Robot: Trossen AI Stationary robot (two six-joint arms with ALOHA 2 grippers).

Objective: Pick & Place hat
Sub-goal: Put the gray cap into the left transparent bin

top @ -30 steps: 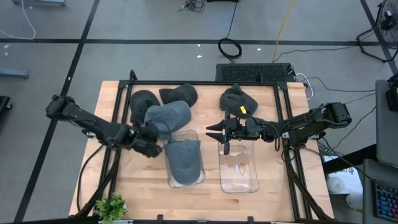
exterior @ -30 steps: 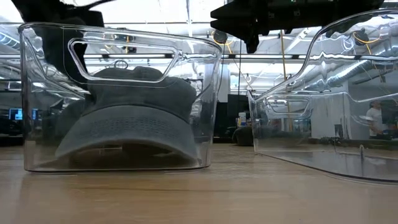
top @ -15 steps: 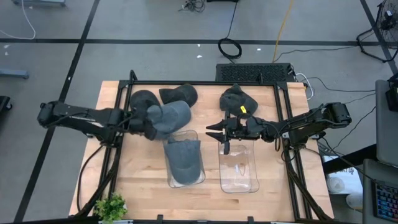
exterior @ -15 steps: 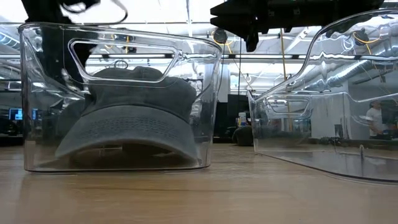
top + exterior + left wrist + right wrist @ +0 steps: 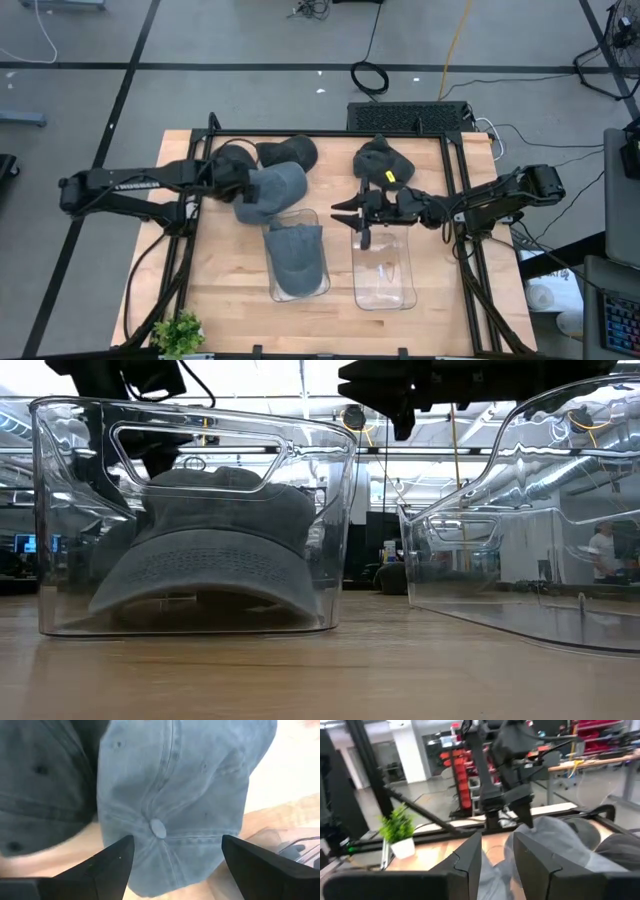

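Note:
A blue-grey cap (image 5: 272,188) lies on the table just beyond the left clear bin (image 5: 273,290), which holds a grey hat (image 5: 297,257). My left gripper (image 5: 238,180) hangs open over the blue-grey cap. In the left wrist view its fingers (image 5: 177,840) stand on either side of the crown's top button (image 5: 157,827), and no touch shows. Two dark caps (image 5: 228,158) (image 5: 290,150) lie behind it. My right gripper (image 5: 346,213) hovers over the far end of the right clear bin (image 5: 385,272), its fingers (image 5: 497,837) a little apart with nothing between them.
A third dark cap (image 5: 380,158) with a yellow tag lies at the far side, behind my right gripper. A black frame (image 5: 330,133) runs around the work area. A small green plant (image 5: 178,332) stands at the near left corner. Bare wood shows near the front edge.
My left gripper has swung from beside the left bin toward the table's far edge and now hangs over the blue-grey cap. The hat in the bin and the cap have stayed where they were.

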